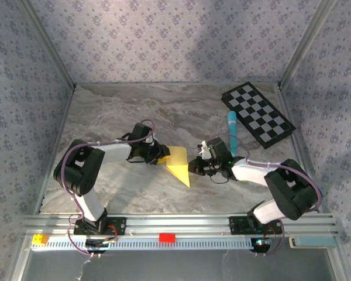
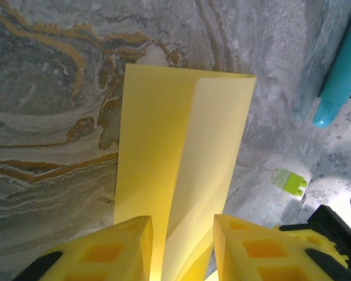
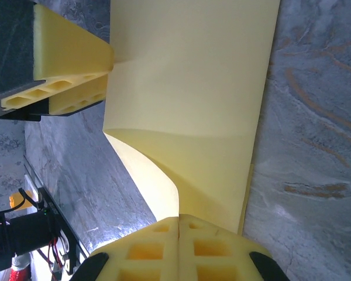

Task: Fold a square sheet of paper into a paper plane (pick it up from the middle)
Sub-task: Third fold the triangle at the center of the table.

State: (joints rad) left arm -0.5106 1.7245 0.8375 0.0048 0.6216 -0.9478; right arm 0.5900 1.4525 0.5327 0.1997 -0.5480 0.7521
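Square sheet of paper (image 1: pixel 178 164) mid-fold: right gripper (image 3: pixel 179 223) pinches it, left gripper (image 2: pixel 183 228) spread around it; next I'd flatten the crease.

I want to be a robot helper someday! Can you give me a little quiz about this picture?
1. True or false: the right gripper is shut on the folded yellow paper sheet.
2. What lies beside the light-blue cylindrical marker? A) black-and-white checkered board B) red cup C) spoon
3. Fill in: the left gripper's fingers stand ___, paper between them.
Key: 1 true; 2 A; 3 apart.
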